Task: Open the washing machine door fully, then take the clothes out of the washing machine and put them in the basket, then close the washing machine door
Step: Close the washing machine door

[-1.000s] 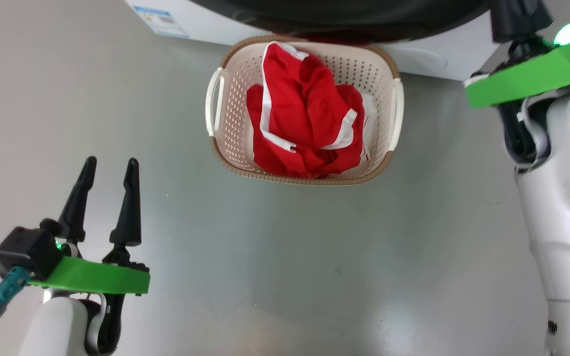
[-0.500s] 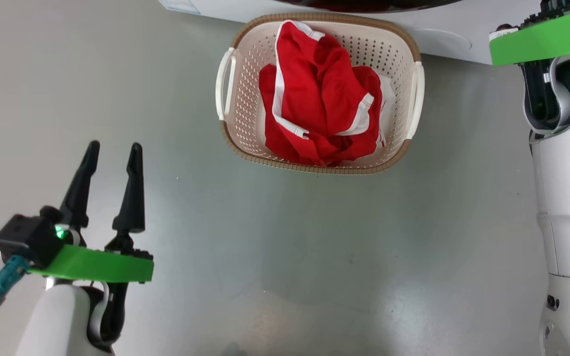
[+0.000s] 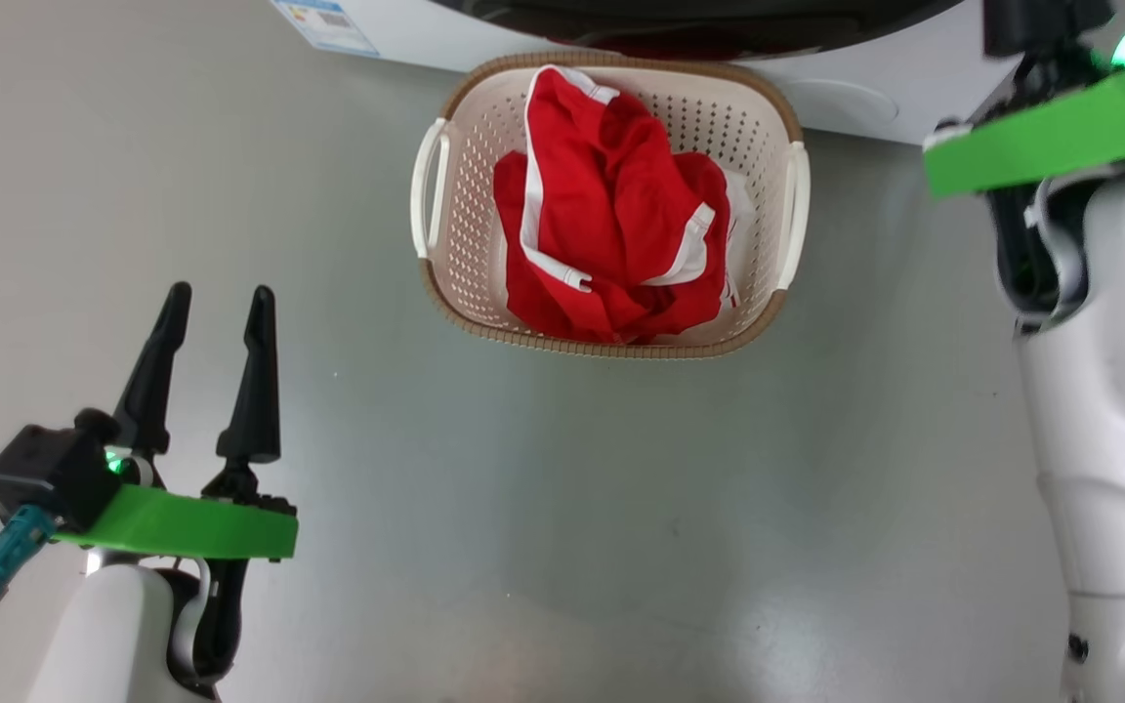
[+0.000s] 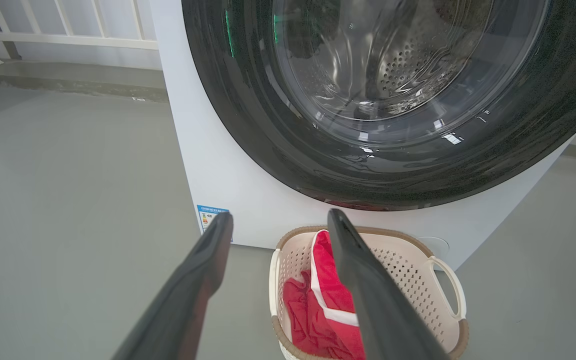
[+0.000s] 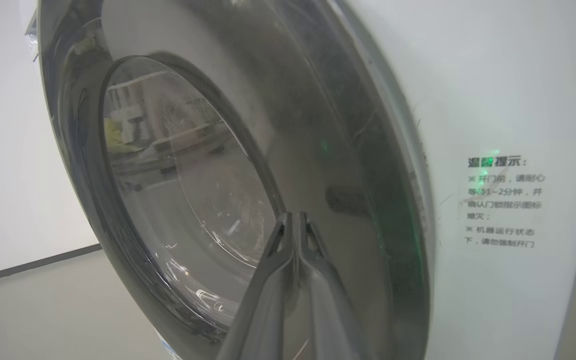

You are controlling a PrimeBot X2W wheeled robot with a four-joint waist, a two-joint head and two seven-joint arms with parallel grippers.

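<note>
Red fabric w/ white trim, the clothes (image 3: 611, 225), lies bunched inside the basket (image 3: 611, 349), filling most of it; nothing grips it. Basket sits on grey floor (image 3: 523, 508) right at the foot of the washing machine (image 4: 228, 180), below the washing machine door (image 4: 248, 125). Door covers the opening and looks flush w/ the white front; steel drum shows thru the glass bowl. Left gripper (image 3: 219, 295) is at lower left in head view, fingers spread apart, empty, pointing up-frame, well apart from the basket and off to its left. In left wrist view its fingers frame the basket's left part, one finger overlapping the clothes in the pic only, no contact. Right gripper (image 5: 294, 217) has its fingers pressed together, nothing betw. them. In right wrist view the tips point at the door's glossy black rim beside the glass; can't tell if touching. Small blue label (image 4: 208, 218) is low on the machine front, left of the basket. Printed notice sticker (image 5: 503, 202) is on the white panel right of the door.
</note>
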